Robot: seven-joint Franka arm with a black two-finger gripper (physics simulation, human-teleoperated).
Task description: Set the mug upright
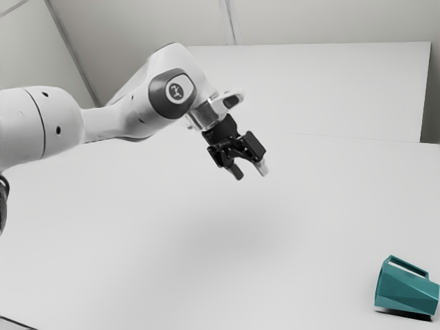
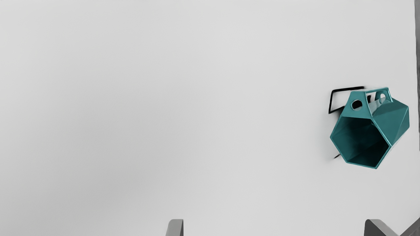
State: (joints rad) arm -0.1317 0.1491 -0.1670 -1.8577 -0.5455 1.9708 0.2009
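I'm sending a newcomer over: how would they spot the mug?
Start with the white table and look toward the exterior view's lower right. There a six-sided mug lies on its side, its teal colour setting it apart from the white arm and black gripper.

The exterior camera is standing at the side of the arm (image 1: 110, 124), looking down at a slant from far enough back to be taking in the gripper (image 1: 251, 173) and the pale surface (image 1: 158, 240); the wrist camera is facing down onto that surface from close behind the gripper; both views are sharing the teal mug (image 1: 405, 291)
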